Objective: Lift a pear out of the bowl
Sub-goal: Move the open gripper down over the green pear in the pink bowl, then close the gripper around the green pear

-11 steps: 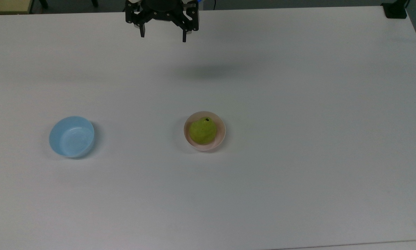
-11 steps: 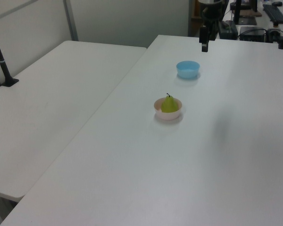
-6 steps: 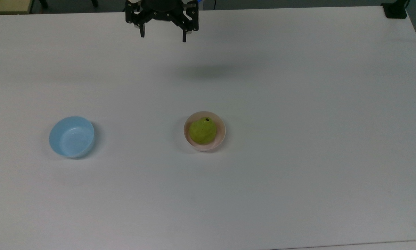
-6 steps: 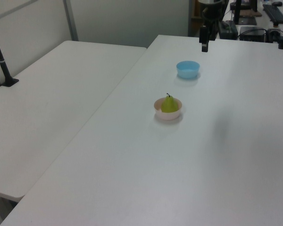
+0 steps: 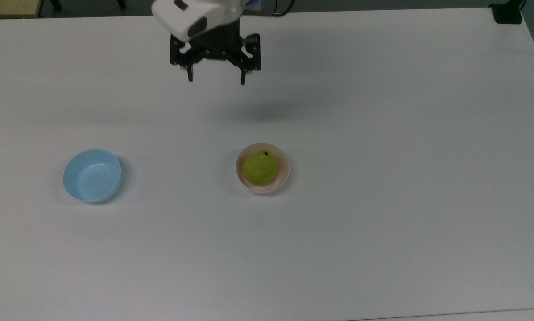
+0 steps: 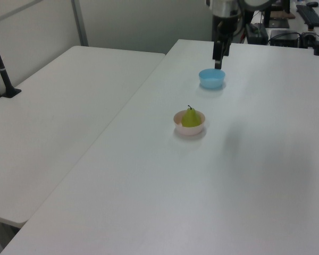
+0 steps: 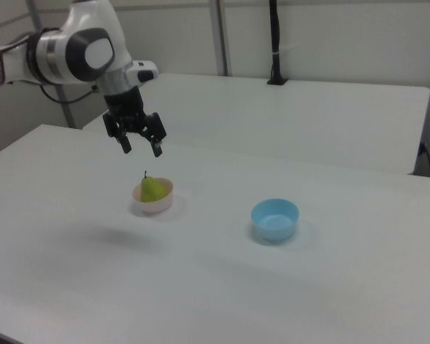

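pear (image 5: 260, 168) in pink bowl (image 5: 283, 177) | gripper (image 5: 216, 82) above, apart, fingers spread

White tabletop (image 5: 382, 133) spreads below the tool (image 7: 140, 147), matte, with a soft shadow (image 5: 267, 110) under it. Beyond the tool in the right view, a second white table (image 7: 308, 115) abuts it, with a black pole (image 7: 275, 43) clamped at its far edge. Pale partition wall (image 7: 330, 36) with grey metal uprights (image 7: 219, 36) stands behind. Even overhead lighting, no glare.
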You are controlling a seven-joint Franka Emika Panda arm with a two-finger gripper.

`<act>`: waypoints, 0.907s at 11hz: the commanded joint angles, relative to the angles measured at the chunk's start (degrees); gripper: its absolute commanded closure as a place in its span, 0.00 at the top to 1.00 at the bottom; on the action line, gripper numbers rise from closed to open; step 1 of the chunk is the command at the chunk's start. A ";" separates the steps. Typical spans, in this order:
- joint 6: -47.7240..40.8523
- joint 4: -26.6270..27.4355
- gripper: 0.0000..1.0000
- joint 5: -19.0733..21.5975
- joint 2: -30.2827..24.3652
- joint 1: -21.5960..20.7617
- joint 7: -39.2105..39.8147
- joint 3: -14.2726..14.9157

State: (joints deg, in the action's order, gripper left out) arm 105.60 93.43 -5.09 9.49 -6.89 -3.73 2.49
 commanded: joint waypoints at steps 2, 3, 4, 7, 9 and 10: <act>5.67 0.43 1.00 -0.27 5.26 -2.95 3.29 0.23; 6.72 0.35 1.00 -0.80 6.92 -3.92 3.29 0.23; 8.21 0.35 1.00 -0.89 8.42 -4.27 3.29 0.32; 15.76 0.35 1.00 -1.06 13.17 -5.15 3.29 0.32; 18.67 0.26 1.00 -1.15 15.54 -5.33 3.29 0.32; 19.99 0.08 1.00 -1.67 16.25 -5.33 3.29 0.32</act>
State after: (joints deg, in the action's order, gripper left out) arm 122.57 93.54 -5.43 24.50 -11.58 -1.43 2.36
